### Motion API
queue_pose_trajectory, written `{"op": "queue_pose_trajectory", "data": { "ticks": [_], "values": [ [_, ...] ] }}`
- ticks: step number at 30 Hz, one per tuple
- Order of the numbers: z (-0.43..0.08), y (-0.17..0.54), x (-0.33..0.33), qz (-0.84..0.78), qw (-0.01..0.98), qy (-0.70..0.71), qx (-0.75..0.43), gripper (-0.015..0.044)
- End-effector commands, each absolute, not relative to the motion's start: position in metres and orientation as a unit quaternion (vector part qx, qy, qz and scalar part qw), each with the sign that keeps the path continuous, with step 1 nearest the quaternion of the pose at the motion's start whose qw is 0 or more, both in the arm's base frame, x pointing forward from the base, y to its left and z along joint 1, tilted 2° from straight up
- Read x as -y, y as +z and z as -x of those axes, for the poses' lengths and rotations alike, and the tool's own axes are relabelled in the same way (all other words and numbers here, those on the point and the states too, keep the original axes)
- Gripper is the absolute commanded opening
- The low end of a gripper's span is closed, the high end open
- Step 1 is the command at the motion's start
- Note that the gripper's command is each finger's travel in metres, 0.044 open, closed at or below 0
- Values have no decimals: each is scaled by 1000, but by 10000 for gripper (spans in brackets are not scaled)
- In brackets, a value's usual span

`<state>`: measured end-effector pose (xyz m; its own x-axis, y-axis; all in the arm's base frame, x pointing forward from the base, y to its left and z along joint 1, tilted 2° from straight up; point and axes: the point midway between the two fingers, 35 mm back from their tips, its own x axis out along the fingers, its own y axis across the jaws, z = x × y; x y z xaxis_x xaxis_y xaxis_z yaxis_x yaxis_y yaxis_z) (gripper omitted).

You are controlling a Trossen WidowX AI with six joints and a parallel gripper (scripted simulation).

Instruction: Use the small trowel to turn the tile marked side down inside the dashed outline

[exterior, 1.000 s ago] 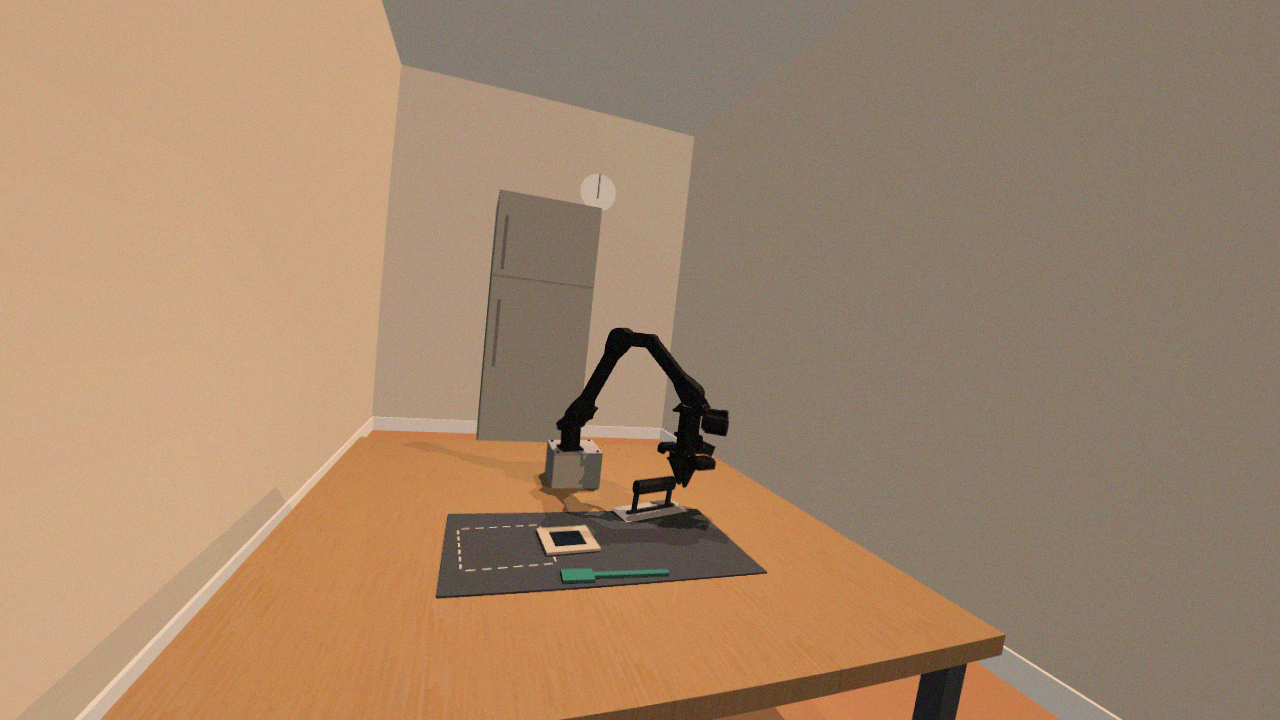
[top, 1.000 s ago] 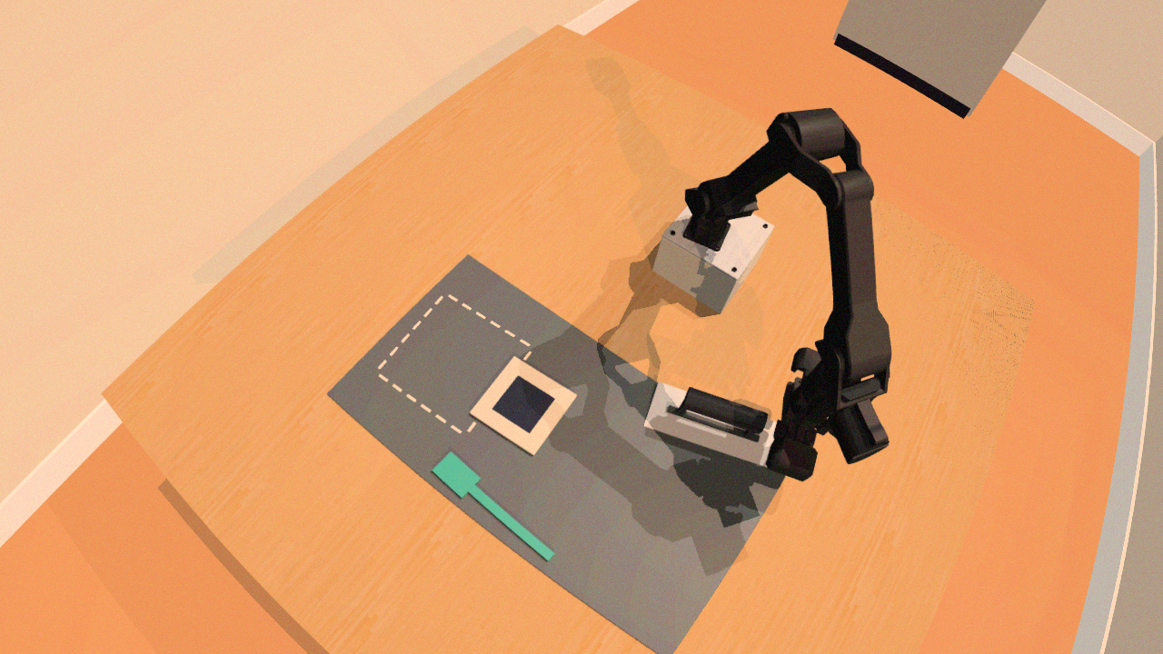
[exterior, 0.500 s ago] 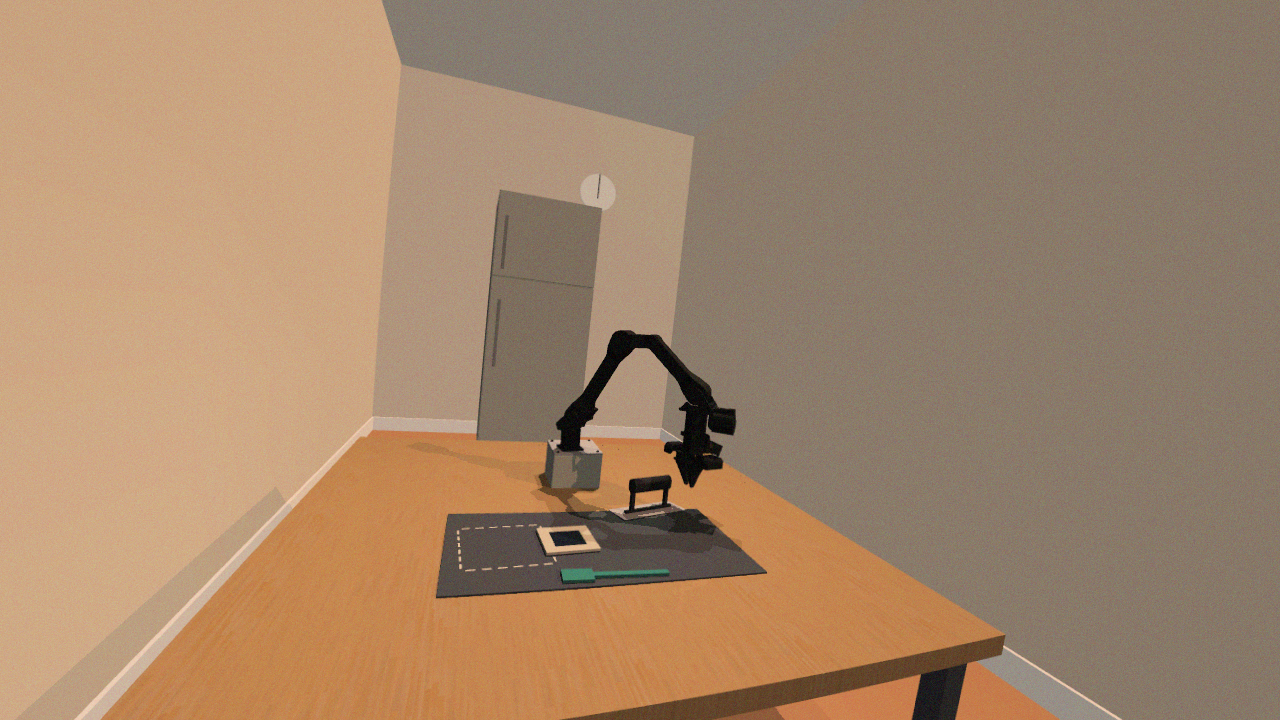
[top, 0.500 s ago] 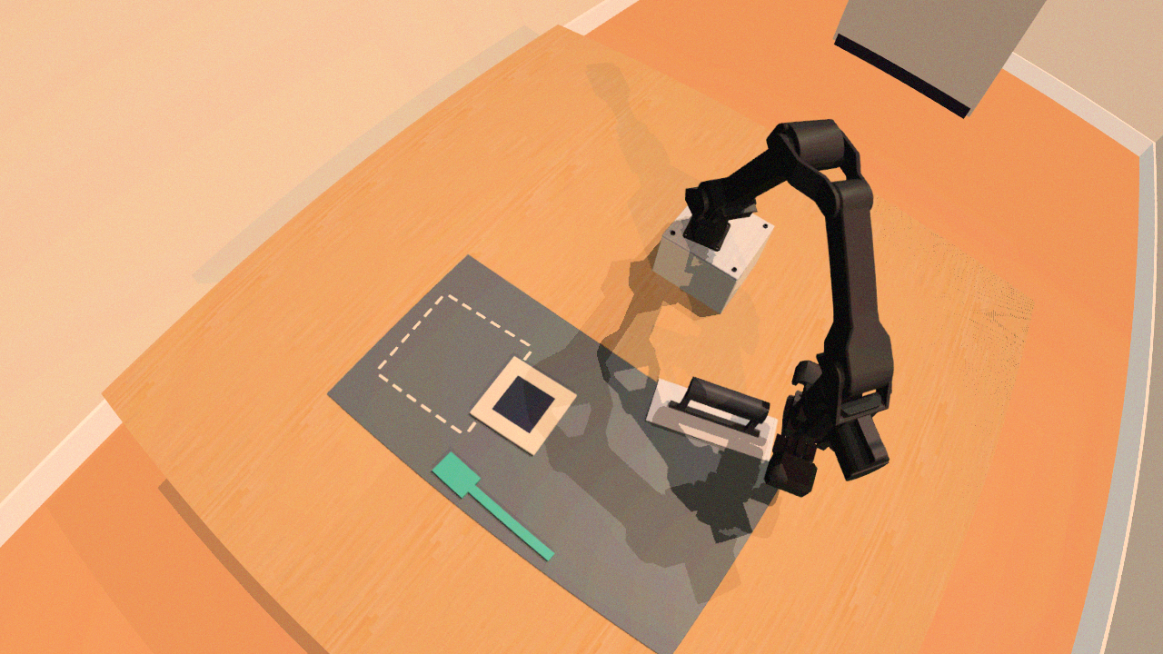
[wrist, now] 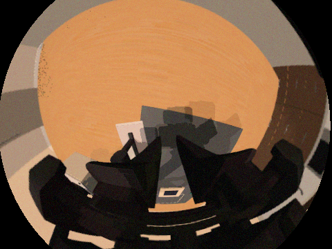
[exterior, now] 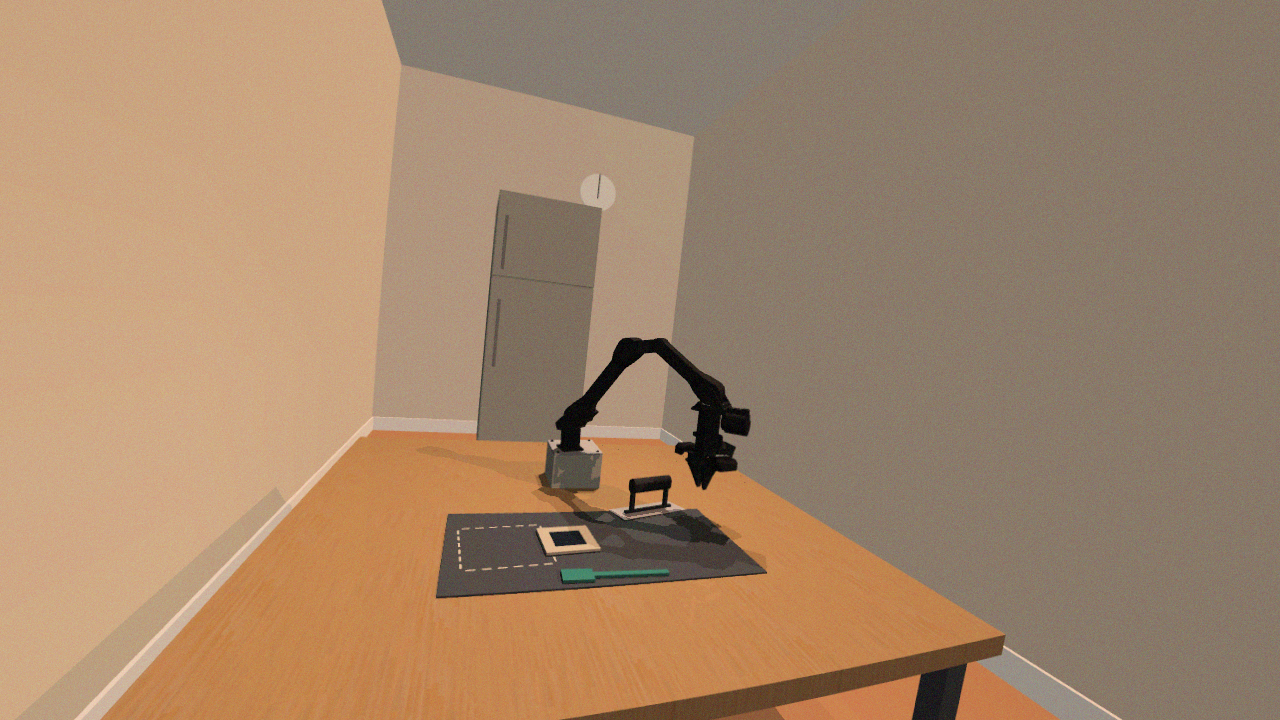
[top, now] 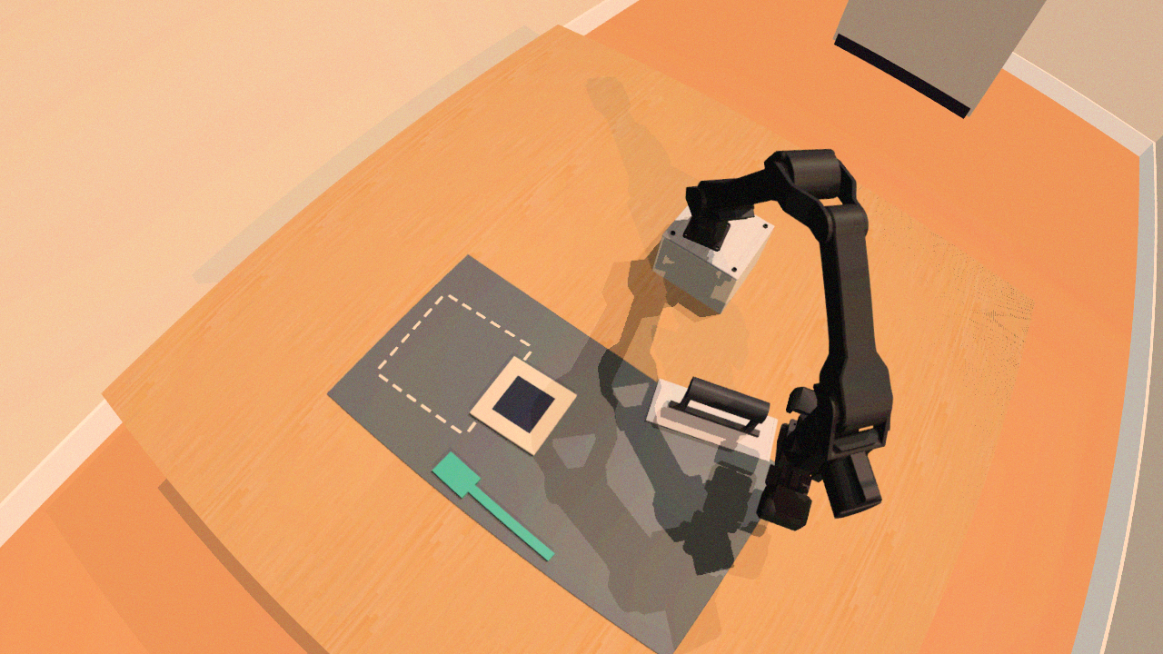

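Observation:
The tile (top: 524, 404) (exterior: 568, 539) (wrist: 171, 192) lies flat on the mat (top: 357, 394) (exterior: 501, 586), its dark square mark up, across the right side of the dashed outline (top: 380, 374). A trowel-like tool (top: 728, 400) (exterior: 650, 484) (wrist: 127, 128) with a pale plate and black bar handle rests at the mat's back edge, handle up. A green flat-bladed tool (top: 457, 473) (exterior: 577, 575) with a long thin handle lies near the mat's front edge. My gripper (exterior: 703, 486) (wrist: 168, 138) points down above and right of the pale-plated tool, fingers slightly apart and empty.
The arm's pale base box (top: 707, 264) (exterior: 573, 465) stands behind the mat. The table's right edge lies beyond the gripper, and a grey refrigerator (exterior: 537, 349) stands in the background. The arm's shadow falls over the mat's right half.

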<state>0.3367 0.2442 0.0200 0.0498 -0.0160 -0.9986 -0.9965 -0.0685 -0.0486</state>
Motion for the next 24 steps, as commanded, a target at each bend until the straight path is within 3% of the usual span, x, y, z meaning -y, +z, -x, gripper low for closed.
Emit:
{"op": "queue_pose_trajectory", "data": {
  "ticks": [1, 16, 20, 24],
  "values": [
    [-349, 21, -243, 534, 486, 503, -476, 100],
    [-352, 24, -243, 535, 490, 501, -473, 100],
    [-352, 24, -243, 535, 490, 501, -473, 0],
    [-352, 24, -243, 535, 490, 501, -473, 0]
  ]
}}
